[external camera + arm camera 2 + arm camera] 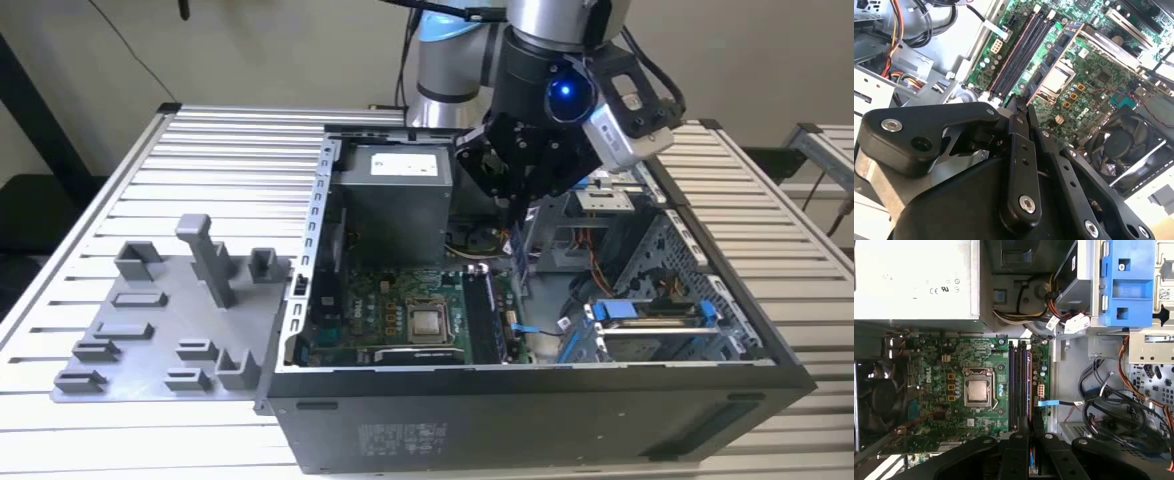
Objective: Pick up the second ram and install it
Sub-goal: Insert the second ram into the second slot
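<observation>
One thin flat second ram [1031, 467] (jaws-pinched)

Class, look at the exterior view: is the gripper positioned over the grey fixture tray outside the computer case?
No: the gripper hangs inside the open computer case, above the motherboard.

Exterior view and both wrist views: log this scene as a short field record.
gripper: above the open computer case, over the motherboard
grip: looks shut on the second ram, seen edge-on between the fingers
memory sockets: close beneath the gripper
grey fixture plate: on the table outside the case, on the exterior view's left
</observation>
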`<state>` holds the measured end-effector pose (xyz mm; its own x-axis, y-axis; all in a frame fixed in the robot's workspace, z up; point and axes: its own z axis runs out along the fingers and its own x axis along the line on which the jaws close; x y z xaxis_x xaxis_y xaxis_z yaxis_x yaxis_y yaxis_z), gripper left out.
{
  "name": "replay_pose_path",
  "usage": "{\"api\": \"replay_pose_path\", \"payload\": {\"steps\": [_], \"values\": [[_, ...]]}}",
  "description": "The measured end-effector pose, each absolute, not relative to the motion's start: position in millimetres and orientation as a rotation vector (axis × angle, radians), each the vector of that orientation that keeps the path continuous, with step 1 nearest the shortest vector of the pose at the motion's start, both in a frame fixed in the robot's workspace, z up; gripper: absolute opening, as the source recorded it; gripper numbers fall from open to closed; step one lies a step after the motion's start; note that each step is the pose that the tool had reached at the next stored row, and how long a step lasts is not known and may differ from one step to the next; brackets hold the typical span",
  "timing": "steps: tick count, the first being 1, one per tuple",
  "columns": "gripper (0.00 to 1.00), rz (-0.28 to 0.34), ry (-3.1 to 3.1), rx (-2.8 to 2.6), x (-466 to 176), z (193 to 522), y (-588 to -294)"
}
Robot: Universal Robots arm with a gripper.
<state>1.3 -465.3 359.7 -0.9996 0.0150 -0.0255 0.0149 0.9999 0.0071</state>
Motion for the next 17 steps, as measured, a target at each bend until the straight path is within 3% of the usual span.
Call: {"api": "replay_pose_path", "payload": {"steps": [17], "values": [[0.14, 0.01, 3.116, 0.022, 4, 329, -462]]}}
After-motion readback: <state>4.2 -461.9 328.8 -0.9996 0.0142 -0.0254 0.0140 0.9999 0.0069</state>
